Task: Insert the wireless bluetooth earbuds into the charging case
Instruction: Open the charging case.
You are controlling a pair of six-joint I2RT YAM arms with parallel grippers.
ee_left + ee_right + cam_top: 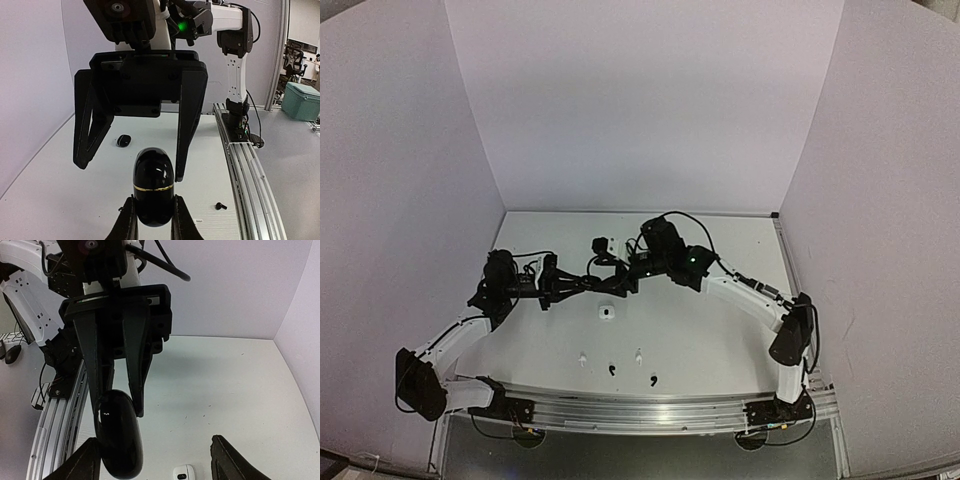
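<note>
Four earbuds [611, 369] lay loose on the table [720, 330] near its front edge, in a ragged row: a white one at the left, then a black one, another white [638, 355] and another black [653, 380]. They were well apart from each other and from both arms. I couldn't see any others.

Further back, above the middle of the table, the left gripper [154, 201] was clamped tight on a black case [153, 186]. The case was egg-shaped and glossy, with a thin gold seam around it. Its lid was down, and its rounded end stuck out past the fingers.

The right gripper [154, 439] faced it head-on. Its jaws were spread wide with nothing between them but the free end of that case. One fingertip stood just beside the shell, though I couldn't tell whether it touched.

A white case [607, 313] sat on the table just in front of the two grippers. A small dark rounded thing [123, 140] lay behind them, toward the back wall. The rail [640, 410] ran along the front edge, below the earbuds.
</note>
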